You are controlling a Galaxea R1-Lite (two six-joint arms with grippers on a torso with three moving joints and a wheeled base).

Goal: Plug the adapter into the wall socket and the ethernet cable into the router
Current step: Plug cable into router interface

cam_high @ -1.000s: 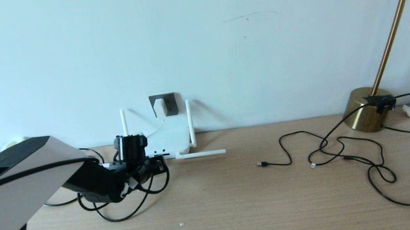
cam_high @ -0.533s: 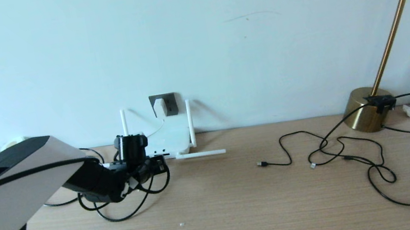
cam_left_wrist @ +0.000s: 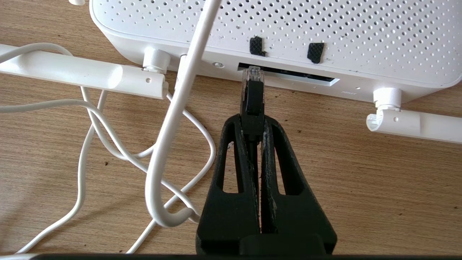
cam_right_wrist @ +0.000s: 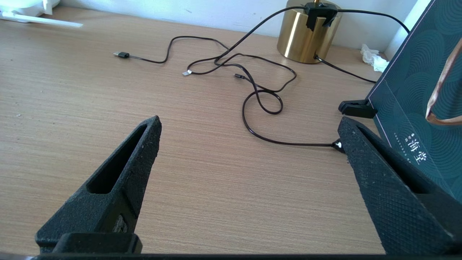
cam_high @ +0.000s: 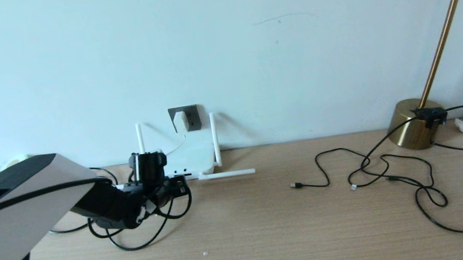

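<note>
Left wrist view shows my left claw (cam_left_wrist: 253, 121) pressed together on the ethernet cable (cam_left_wrist: 253, 99), pinching it just behind its clear-tipped plug. That clear tip sits right at the dark port slot on the near edge of the router (cam_left_wrist: 325, 32); whether it is seated inside I cannot tell. Two of the router's stick antennas lie flat on the desk (cam_left_wrist: 361, 180) to either side, and the thin white cord (cam_left_wrist: 158, 151) loops over the wood beside my fingers.

From the head view, my left claw (cam_high: 175, 187) is low over the desk at the router (cam_high: 191, 159), which rests against the wall. Above it, the adapter (cam_high: 180, 120) sits in the wall socket (cam_high: 191, 117).

My right claw (cam_right_wrist: 249, 159) is spread wide, holding nothing, hovering over bare desk. Ahead of it lie thin black cables (cam_right_wrist: 252, 90), with a brass lamp base (cam_right_wrist: 306, 36) behind them and a dark green box (cam_right_wrist: 415, 101) close by my claw.
</note>
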